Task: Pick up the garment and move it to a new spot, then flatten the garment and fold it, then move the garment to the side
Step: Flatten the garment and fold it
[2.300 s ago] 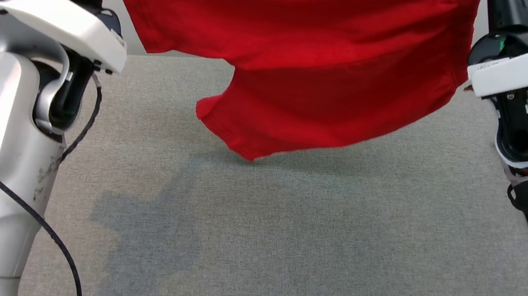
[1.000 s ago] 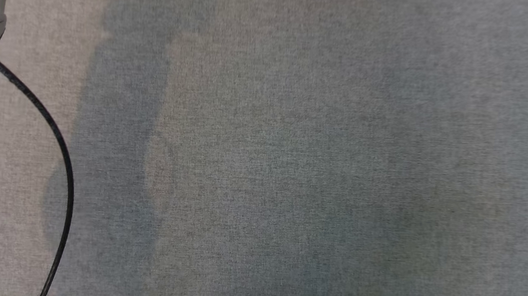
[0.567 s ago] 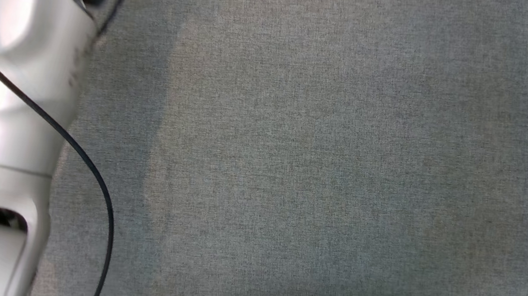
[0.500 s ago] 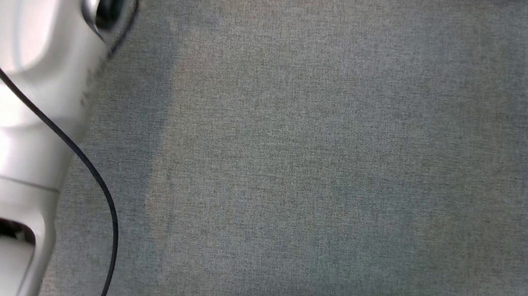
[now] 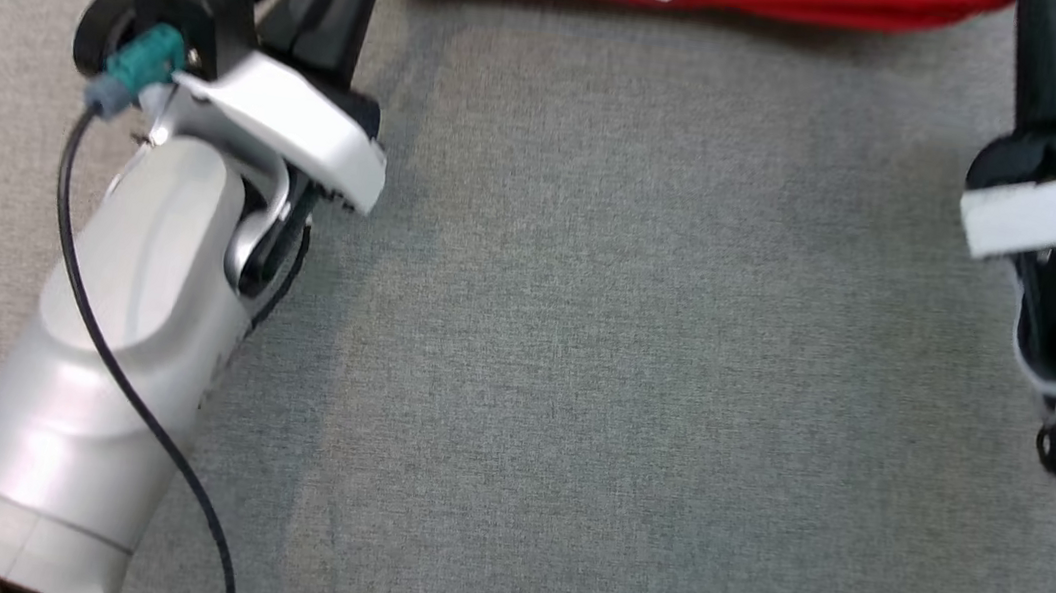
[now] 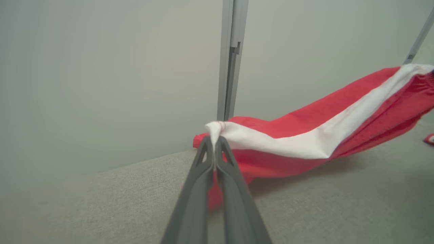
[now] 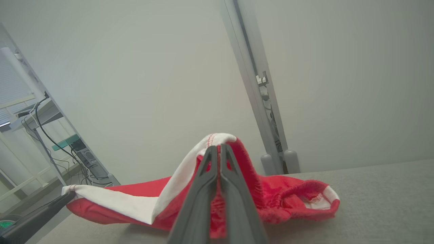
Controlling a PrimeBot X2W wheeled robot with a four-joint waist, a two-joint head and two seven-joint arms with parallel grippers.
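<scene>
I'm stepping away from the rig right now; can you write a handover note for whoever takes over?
Left gripper: shut on the garment, at its white edge.
Right gripper: shut on the same edge, farther along.
Garment: red, strung between both grippers at the far side of the grey table; its slack looks to rest on the table.
Done: garment grasped and lifted.
To do: lay flat, fold, move aside.
</scene>
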